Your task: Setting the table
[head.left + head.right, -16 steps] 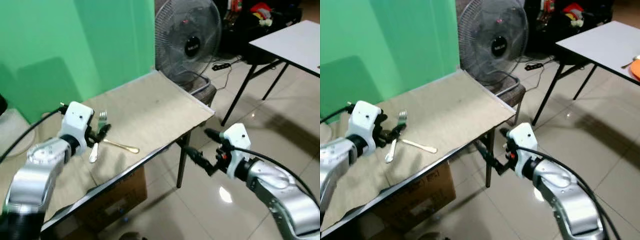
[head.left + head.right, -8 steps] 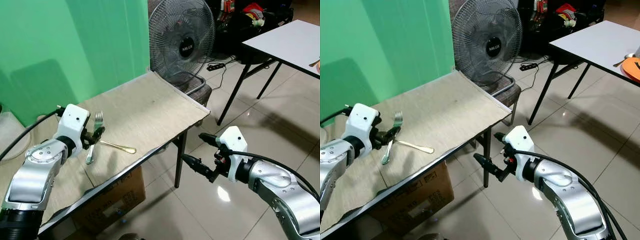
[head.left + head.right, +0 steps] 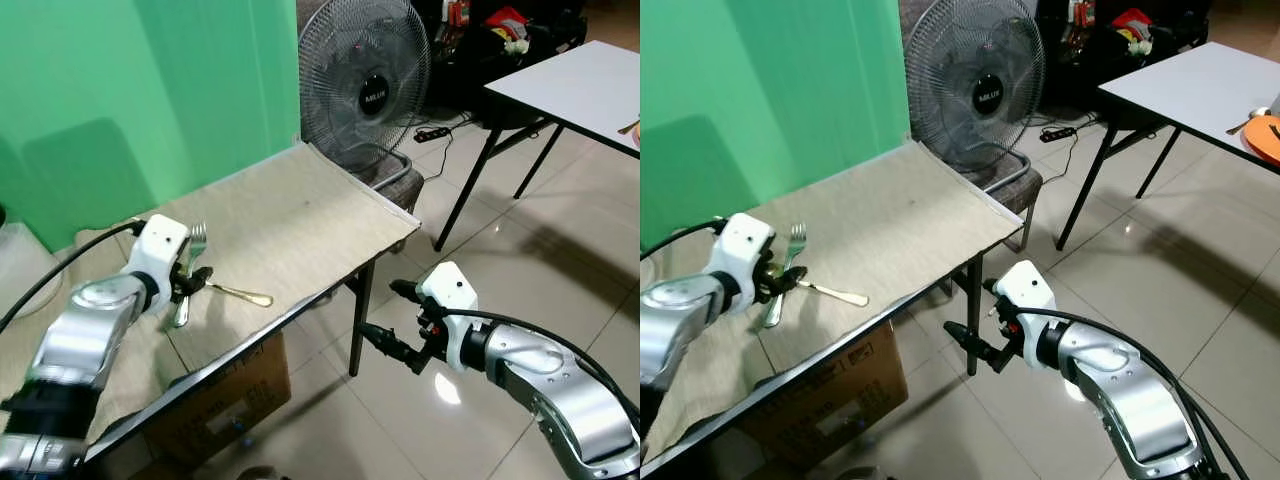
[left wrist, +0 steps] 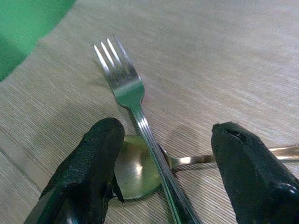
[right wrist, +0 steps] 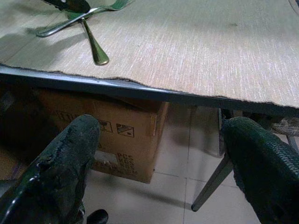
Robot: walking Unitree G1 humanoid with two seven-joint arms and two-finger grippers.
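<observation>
Left gripper (image 4: 161,179) hovers open over the crossed fork (image 4: 135,112) and spoon (image 4: 135,170), fingers straddling the fork's handle, which runs lengthwise between them toward the frame's upper left. Both utensils lie at centre-left in the left eye view, near the table (image 3: 300,215) front edge. Right gripper (image 3: 392,320), open and off the table at lower centre, is farther away. Bare cloth extends toward the fan (image 3: 365,85).

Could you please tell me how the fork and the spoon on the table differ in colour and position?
The fork is silver; the spoon looks golden. The fork lies on top, its handle crossing over the spoon's bowl. Their handles run in different directions. Both rest on the beige table, between the left gripper's open jaws.
</observation>
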